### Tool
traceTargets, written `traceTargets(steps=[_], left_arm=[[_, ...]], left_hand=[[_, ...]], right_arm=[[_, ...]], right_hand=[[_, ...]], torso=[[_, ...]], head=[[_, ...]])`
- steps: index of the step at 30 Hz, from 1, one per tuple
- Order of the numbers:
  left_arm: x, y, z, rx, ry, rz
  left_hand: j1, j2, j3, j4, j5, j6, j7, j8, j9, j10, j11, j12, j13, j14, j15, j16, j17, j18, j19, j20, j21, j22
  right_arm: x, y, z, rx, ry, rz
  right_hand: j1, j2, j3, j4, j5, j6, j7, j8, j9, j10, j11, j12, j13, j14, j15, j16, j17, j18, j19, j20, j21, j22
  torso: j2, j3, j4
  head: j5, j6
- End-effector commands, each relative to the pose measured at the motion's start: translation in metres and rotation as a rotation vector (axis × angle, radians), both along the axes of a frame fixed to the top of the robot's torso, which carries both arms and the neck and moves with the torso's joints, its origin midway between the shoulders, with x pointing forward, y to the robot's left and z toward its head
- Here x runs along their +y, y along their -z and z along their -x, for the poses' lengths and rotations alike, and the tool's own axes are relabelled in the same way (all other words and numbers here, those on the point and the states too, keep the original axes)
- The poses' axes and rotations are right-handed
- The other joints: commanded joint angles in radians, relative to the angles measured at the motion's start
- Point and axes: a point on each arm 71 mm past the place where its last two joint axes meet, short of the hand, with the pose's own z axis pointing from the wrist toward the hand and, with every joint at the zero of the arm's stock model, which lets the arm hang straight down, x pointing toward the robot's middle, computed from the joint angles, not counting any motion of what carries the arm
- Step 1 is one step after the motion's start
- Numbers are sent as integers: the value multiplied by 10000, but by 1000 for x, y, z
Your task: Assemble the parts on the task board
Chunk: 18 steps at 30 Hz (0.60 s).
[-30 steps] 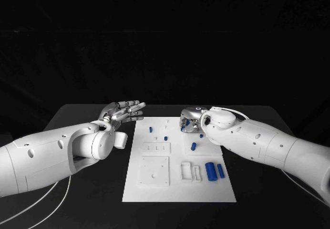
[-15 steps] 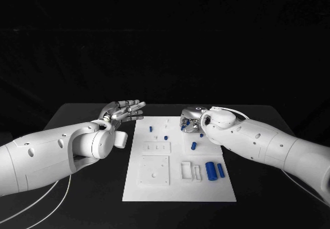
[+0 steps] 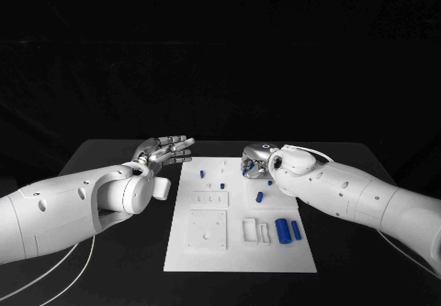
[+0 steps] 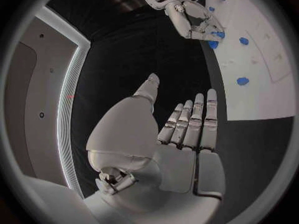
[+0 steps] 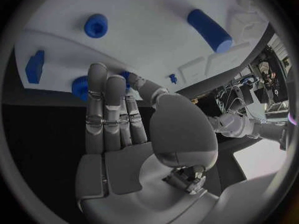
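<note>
The task board (image 3: pixel 239 252) looks like flat, smooth white plastic that does not shine. The small blue parts (image 3: pixel 282 229) look like smooth plastic too, with a dull finish. The table (image 3: pixel 120 255) is black and matt, and the left hand (image 3: pixel 166 150) and right hand (image 3: pixel 255 159) look like shiny silver metal on glossy white arms.

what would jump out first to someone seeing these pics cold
The white task board in the middle of the black table, dotted with small blue parts, the largest a blue cylinder near its front right. Next, the right hand reaching down over the board's far right corner, fingers near a blue part. The left hand is raised off the board's far left side, holding nothing.
</note>
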Motion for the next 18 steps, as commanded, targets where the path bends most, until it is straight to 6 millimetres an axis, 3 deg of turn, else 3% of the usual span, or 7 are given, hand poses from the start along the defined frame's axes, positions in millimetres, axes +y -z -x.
traceTargets(steps=[1, 7, 18], left_arm=[[-1, -2, -1, -96, 108, 33], [0, -2, -2, -109, 59, 16], [-2, -3, -3, -123, 66, 13]], left_hand=[[1, -99, 35, 5, -67, -51, 129, 11, -14, -85, 17, -27, -14, 76, 19, -27, -9, -24, -24, -8, -60, -10], [9, -81, 27, -16, -77, -66, 130, 10, -15, -109, 15, -27, -15, 84, 18, -26, -9, -25, -21, -10, -66, -11], [0, -75, 24, -31, -76, -101, 120, 7, -17, -172, 8, -31, -18, 74, 16, -28, -10, -28, -19, -8, -70, -11]], right_arm=[[2, -7, 1, -846, 67, -327], [5, -14, 2, -1442, 121, -739], [17, -25, -3, -2248, 321, -1207]], right_hand=[[88, 113, -17, 42, -36, 168, -36, 29, 24, 242, -119, 33, 34, 4, -89, 22, 15, 58, -4, -106, 46, 76], [93, 103, -17, -1, -61, 243, -55, 26, 0, 301, -138, 33, 33, 20, -110, -17, 41, 20, -4, -139, -14, 255], [90, 61, 55, -14, -108, 284, -64, 22, -7, 321, -143, 33, 32, 24, -119, -35, 91, 22, 43, -151, -177, 547]], torso=[[2, -10, 20], [10, -21, 3], [29, -32, 37]], head=[[23, 87], [96, 323], [227, 624]])
